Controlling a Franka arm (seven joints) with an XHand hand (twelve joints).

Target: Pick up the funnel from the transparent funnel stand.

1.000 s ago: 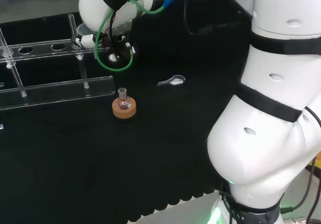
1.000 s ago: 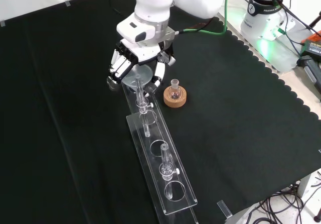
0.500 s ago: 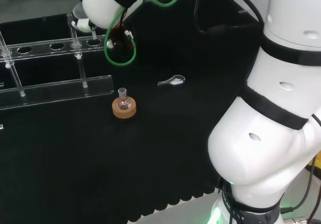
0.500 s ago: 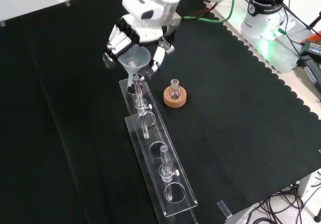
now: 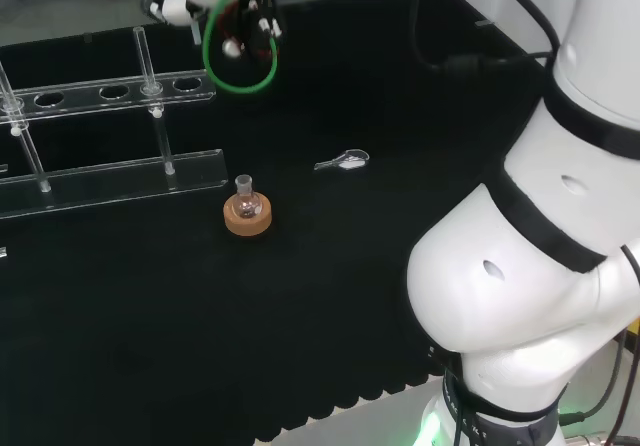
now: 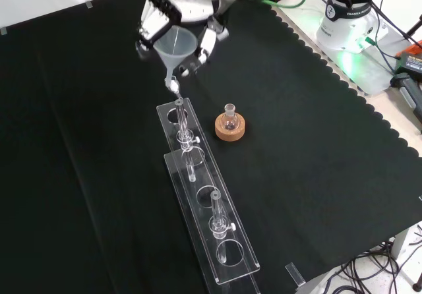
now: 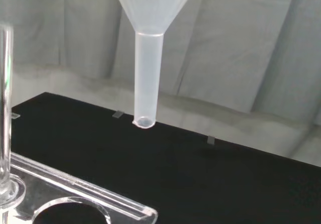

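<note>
- Black cloth (image 6: 316,149) covers the whole bench I am working over, with a scalloped edge on the right of the front view and a pale curtain behind in the wrist view.
- On it lies the clear stand (image 6: 204,202), a long rack with round holes and thin upright posts, running away from the front camera.
- Just beside the stand sits a small flask (image 6: 229,117) on a cork ring (image 6: 231,128), and in the head view a small spoon (image 5: 343,162) lies well apart from both.
- My read on progress: the pick-up is essentially done. The funnel (image 6: 177,49) hangs in the air, its stem tip above the far end of the stand and apart from it.
- In the wrist view the funnel's stem ends clear above the stand's top plate, touching nothing below.
- The hand (image 6: 173,18) is at the top of the front view, with its fingers curled round the funnel's cone, so I count it as grasping the funnel.
- What is left, as I judge it, is little: hold the funnel steady and perhaps carry it clear of the posts.
- The funnel itself is translucent, milky plastic: a wide cone narrowing to a straight tube with an open round mouth, hanging roughly upright, and as far as I can see there is nothing in it.
</note>
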